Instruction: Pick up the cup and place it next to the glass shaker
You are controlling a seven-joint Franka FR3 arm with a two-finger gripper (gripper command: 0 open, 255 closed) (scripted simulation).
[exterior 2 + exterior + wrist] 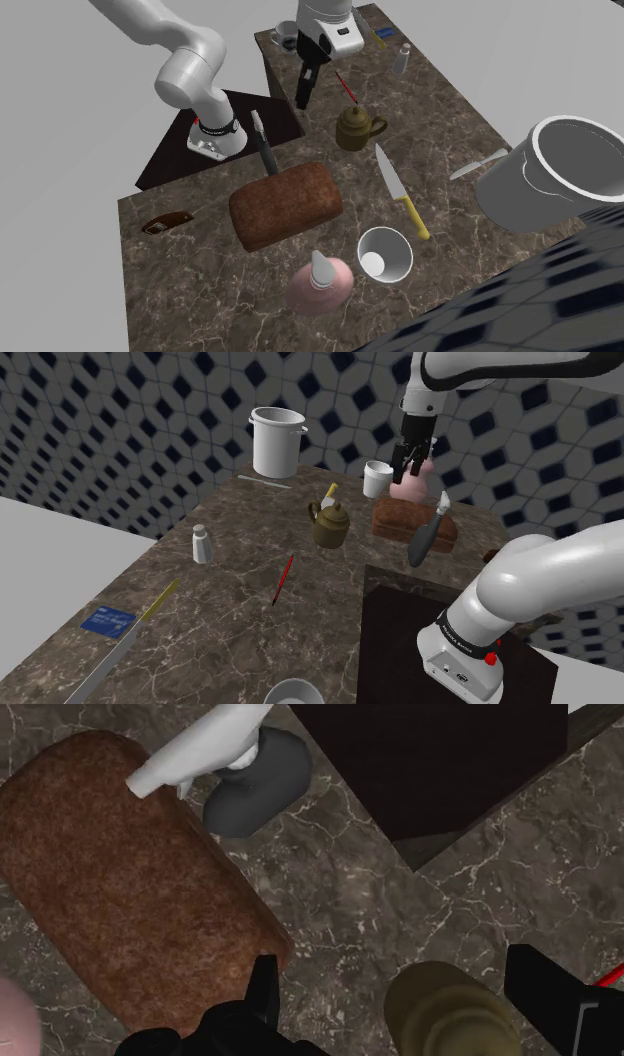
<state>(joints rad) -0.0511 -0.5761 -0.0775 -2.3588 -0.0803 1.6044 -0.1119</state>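
Dark marble tabletop [230,622], blue-and-white diamond wall [120,432] behind.

Status: nothing done yet. The cup [376,478] is white and upright, sitting on the tabletop at the wall end. It is just beside a pink bottle [320,283] and near the yellow handle of a knife [403,195]. The glass shaker [201,543] stands well apart from it, toward the shoulder view's left, past a brown teapot [330,524].

Jaws are spread wide and empty, hanging in the air above the tabletop. The wrist view looks down on a brown loaf [130,884] and the teapot's top, which sits below the gap between the jaws, untouched.

The cup is not between the jaws. In the shoulder view they look adjacent, but the second exterior view puts the cup on the far side of the loaf, well apart and lower.

Left to do, by judgement: move over the cup, descend, grasp, lift, carry past the teapot, set down beside the shaker.
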